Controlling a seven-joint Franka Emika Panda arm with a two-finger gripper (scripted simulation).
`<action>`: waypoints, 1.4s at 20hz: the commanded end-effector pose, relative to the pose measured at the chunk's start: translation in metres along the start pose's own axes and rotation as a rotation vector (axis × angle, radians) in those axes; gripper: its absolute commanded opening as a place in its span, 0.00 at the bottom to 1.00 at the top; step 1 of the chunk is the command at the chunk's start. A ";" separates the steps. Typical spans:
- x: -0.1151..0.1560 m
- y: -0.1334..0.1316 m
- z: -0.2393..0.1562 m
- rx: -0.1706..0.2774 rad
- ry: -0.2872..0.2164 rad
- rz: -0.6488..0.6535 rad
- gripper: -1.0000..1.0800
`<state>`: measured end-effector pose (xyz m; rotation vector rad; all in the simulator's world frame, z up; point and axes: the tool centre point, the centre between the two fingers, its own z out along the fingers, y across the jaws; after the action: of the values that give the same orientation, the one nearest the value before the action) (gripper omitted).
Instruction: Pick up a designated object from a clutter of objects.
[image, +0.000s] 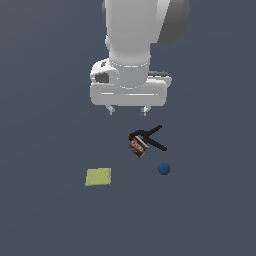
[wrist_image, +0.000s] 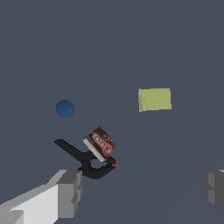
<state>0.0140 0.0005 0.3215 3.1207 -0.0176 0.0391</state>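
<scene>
Early stage — we see gripper (image: 127, 111) above clutter, jaws wide, empty. Red-brown carton (image: 138, 146) lies tilted on black clamp (image: 152, 137), near blue ball (image: 163, 169); descent, grasp, lift remain.

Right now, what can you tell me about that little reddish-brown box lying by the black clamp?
The box is a small dark red-brown carton with white edges and a printed label with white lettering that reads "Jell-O". It looks like cardboard. It sits tilted, leaning against or on the black clamp, overlapping its jaws near the red-tipped end. The blue ball and the yellow-green pad lie apart from it. The open gripper hangs above, not touching it.
</scene>
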 end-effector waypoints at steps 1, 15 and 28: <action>0.000 0.000 0.000 0.000 0.000 0.000 0.96; -0.005 -0.031 0.008 0.017 -0.029 -0.061 0.96; -0.006 -0.038 0.072 0.014 -0.026 -0.250 0.96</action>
<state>0.0111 0.0358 0.2600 3.1157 0.3219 -0.0055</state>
